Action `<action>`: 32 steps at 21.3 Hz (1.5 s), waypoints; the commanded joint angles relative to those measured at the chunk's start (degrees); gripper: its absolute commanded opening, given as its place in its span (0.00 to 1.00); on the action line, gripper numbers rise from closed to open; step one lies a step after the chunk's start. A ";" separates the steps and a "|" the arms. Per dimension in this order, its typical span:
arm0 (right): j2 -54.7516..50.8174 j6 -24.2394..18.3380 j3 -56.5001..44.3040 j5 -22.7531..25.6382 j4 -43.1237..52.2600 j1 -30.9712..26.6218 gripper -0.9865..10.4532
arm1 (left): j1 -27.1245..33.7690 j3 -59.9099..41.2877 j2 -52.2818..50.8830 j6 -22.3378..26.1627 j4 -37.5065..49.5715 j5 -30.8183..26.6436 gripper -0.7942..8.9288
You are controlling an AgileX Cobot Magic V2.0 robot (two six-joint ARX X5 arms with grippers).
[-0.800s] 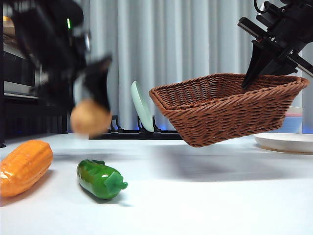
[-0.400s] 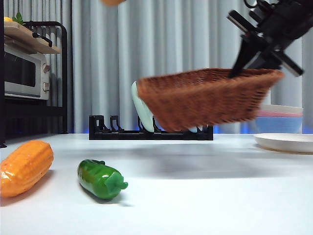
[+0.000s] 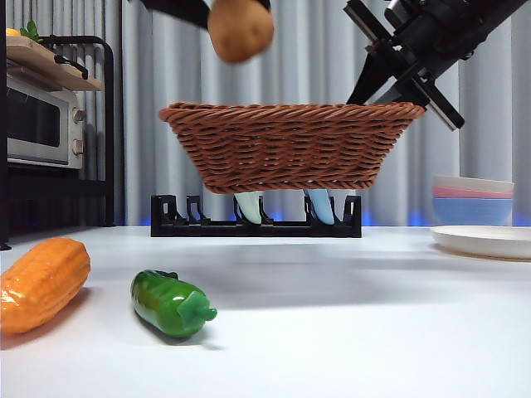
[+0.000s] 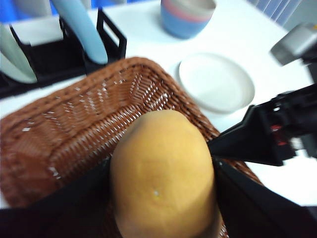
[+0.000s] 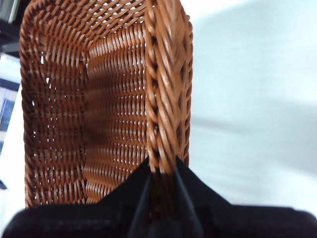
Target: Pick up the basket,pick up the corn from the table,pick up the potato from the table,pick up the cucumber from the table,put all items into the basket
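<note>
My right gripper (image 3: 397,93) is shut on the rim of the reddish-brown wicker basket (image 3: 286,145) and holds it level in the air above the white table (image 3: 348,323); the right wrist view shows its jaws pinching the braided rim (image 5: 162,148). My left gripper (image 3: 236,16) is shut on the tan potato (image 3: 240,30) and holds it above the basket's left half; in the left wrist view the potato (image 4: 161,171) hangs over the basket's inside (image 4: 84,119). The orange corn (image 3: 41,282) and the green cucumber (image 3: 170,303) lie on the table at the front left.
A black dish rack (image 3: 255,220) with pale plates stands behind the basket. A white plate (image 3: 485,240) and stacked bowls (image 3: 473,199) sit at the right. A microwave on a dark shelf (image 3: 41,124) stands at the far left.
The basket has swung left and levelled out, higher above the table. The potato has come down from the top edge and now hangs over the basket. Corn and cucumber have not moved.
</note>
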 commanded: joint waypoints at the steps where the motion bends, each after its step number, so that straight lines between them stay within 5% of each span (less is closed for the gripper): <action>1: 0.33 1.16 0.48 -0.72 0.79 0.72 0.07 | -1.05 -0.48 4.11 -0.44 0.15 -0.07 0.07; 5: 0.33 1.16 0.48 -0.96 0.76 1.31 0.07 | -3.10 -0.48 9.29 0.09 -0.09 -0.07 0.14; 7: 0.33 1.16 0.48 -0.98 0.76 1.29 0.07 | -3.87 -0.48 10.49 0.04 -0.07 -0.17 0.53; 8: 0.33 1.14 0.48 -0.98 0.76 1.29 0.07 | -4.02 -0.48 10.58 0.04 -0.09 -1.05 0.61; 15: 0.33 0.92 0.48 -0.87 0.81 1.11 0.07 | -4.50 0.33 10.51 -0.85 -1.33 -1.03 0.60; 18: 0.33 0.50 0.48 -0.96 0.79 0.00 0.07 | -4.26 4.09 7.78 1.27 -10.38 -2.62 0.60; 23: 0.33 -0.63 0.48 -1.07 0.85 -3.23 0.07 | -3.69 5.77 -11.30 3.06 -27.80 -7.98 0.60; 27: 0.33 -1.49 0.48 -1.09 1.05 -4.39 0.07 | -4.15 4.17 -19.80 -2.91 -45.44 -17.79 0.60; 32: 0.33 -2.12 0.48 -1.09 1.09 -4.39 0.07 | -5.44 -8.20 -25.38 -12.11 -45.31 -20.31 0.60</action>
